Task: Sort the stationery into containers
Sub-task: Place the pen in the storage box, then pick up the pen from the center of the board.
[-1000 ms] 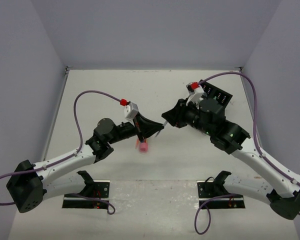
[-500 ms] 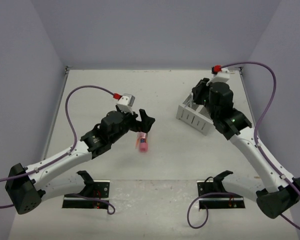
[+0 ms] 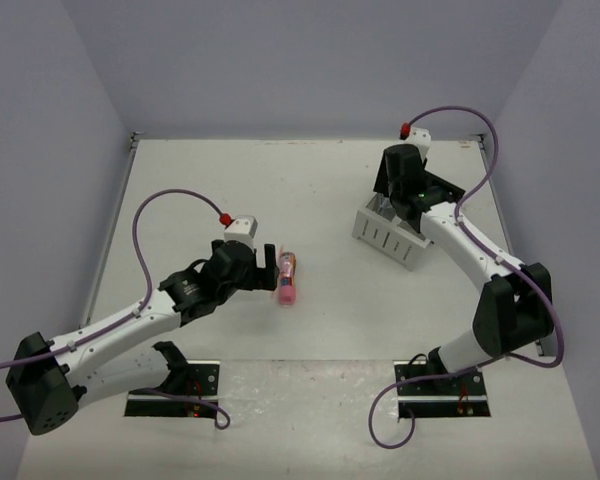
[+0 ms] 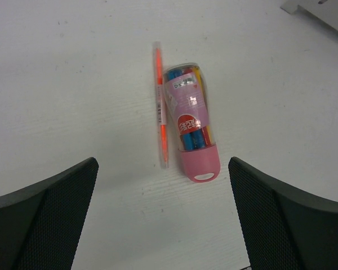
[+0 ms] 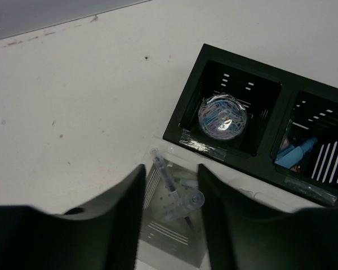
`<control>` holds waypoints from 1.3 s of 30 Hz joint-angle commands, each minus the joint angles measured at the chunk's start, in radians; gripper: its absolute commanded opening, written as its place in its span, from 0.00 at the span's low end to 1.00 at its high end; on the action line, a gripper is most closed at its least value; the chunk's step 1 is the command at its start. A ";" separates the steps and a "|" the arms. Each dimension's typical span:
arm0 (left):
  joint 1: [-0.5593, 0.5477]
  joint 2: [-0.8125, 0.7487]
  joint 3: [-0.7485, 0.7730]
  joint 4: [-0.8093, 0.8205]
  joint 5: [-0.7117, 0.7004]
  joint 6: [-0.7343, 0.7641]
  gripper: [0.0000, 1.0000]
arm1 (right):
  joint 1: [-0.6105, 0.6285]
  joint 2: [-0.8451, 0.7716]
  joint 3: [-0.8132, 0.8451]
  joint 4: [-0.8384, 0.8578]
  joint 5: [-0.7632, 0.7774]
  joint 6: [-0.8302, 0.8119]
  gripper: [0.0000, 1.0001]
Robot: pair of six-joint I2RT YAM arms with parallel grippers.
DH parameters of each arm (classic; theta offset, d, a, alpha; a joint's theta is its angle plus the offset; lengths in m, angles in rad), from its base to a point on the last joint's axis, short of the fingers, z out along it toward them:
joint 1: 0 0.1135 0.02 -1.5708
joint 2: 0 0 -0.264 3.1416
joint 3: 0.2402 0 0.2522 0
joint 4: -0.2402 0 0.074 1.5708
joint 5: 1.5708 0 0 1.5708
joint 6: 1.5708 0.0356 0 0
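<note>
A pink capsule-shaped case (image 4: pixel 190 132) of coloured pens lies on the table, with a thin orange pen (image 4: pixel 161 107) along its left side. My left gripper (image 4: pixel 163 225) is open just short of the case's pink cap, touching nothing; from above it (image 3: pixel 270 268) sits left of the case (image 3: pixel 287 280). My right gripper (image 5: pixel 172 216) hangs open over a white cell (image 5: pixel 158 236) of the containers (image 3: pixel 390 232), where clear pens (image 5: pixel 170 183) lie loose. The black half (image 5: pixel 214 62) holds a round disc of paper clips (image 5: pixel 222 117) and blue pieces (image 5: pixel 296 153).
Grey walls close the table on three sides. The organizer stands at the back right under my right arm (image 3: pixel 460 240). Purple cables loop over both arms. Two black mounts (image 3: pixel 175 385) sit at the near edge.
Both grippers met at the table's middle. The left one opened and came down beside the case. The right arm swung to the organizer and opened over the white cell.
</note>
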 commanded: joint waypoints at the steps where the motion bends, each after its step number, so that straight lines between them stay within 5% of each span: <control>1: 0.002 0.010 -0.012 -0.004 -0.023 -0.008 1.00 | -0.002 -0.055 -0.030 0.076 0.031 0.031 0.58; 4: 0.002 0.090 -0.019 0.027 -0.020 -0.016 0.96 | 0.008 -0.102 -0.035 0.031 0.033 0.060 0.99; 17: 0.019 0.334 -0.007 0.131 -0.014 -0.028 0.72 | 0.027 -0.397 -0.148 -0.030 -0.096 0.103 0.99; 35: 0.066 0.545 0.039 0.231 0.007 0.009 0.49 | 0.039 -0.452 -0.219 -0.029 -0.289 0.119 0.99; 39: 0.072 0.580 0.056 0.196 -0.021 -0.004 0.35 | 0.039 -0.470 -0.224 -0.037 -0.300 0.116 0.99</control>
